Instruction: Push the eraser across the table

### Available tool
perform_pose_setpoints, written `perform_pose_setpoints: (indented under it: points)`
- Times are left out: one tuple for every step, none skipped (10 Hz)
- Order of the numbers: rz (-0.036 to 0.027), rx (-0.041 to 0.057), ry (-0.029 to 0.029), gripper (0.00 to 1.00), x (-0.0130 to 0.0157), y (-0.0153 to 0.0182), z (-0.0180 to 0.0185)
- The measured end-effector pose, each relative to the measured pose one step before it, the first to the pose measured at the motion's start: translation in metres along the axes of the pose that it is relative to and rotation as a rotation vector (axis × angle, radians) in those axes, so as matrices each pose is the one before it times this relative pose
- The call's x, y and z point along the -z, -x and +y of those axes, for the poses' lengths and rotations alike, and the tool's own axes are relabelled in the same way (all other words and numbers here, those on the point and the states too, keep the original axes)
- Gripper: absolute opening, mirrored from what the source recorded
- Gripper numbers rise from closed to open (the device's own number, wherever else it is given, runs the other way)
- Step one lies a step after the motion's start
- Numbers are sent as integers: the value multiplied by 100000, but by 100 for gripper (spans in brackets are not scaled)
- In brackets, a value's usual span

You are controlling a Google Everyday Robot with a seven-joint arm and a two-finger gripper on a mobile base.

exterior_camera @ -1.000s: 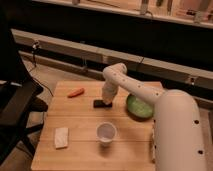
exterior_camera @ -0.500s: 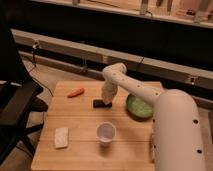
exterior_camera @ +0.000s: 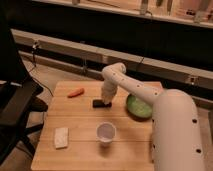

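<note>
The eraser (exterior_camera: pixel 101 104), a small flat black block, lies on the light wooden table (exterior_camera: pixel 80 120) a little behind its middle. My white arm reaches in from the right, and the gripper (exterior_camera: pixel 105 98) comes down right at the eraser's right end, touching or nearly touching it. The gripper's tip hides part of that end.
An orange carrot-like piece (exterior_camera: pixel 76 92) lies at the back left. A white cup (exterior_camera: pixel 106 133) stands in front of the eraser. A pale rectangular pad (exterior_camera: pixel 61 137) sits front left. A green bowl (exterior_camera: pixel 139 106) is at the right. A black chair (exterior_camera: pixel 15 107) stands left of the table.
</note>
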Motion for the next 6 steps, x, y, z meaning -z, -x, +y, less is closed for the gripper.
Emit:
perform_pose_setpoints:
  points:
    - [42,100,-1,0,50,-3,-5]
    - [-19,66,31,0,7,6,-21]
    - [-189,456,372,0,-108,68,-83]
    - [-150,283,-103,0,-76,59,-158]
    - [-51,0,-32,0,-20,13,-4]
    - [64,36,-97,0,103,3,-38]
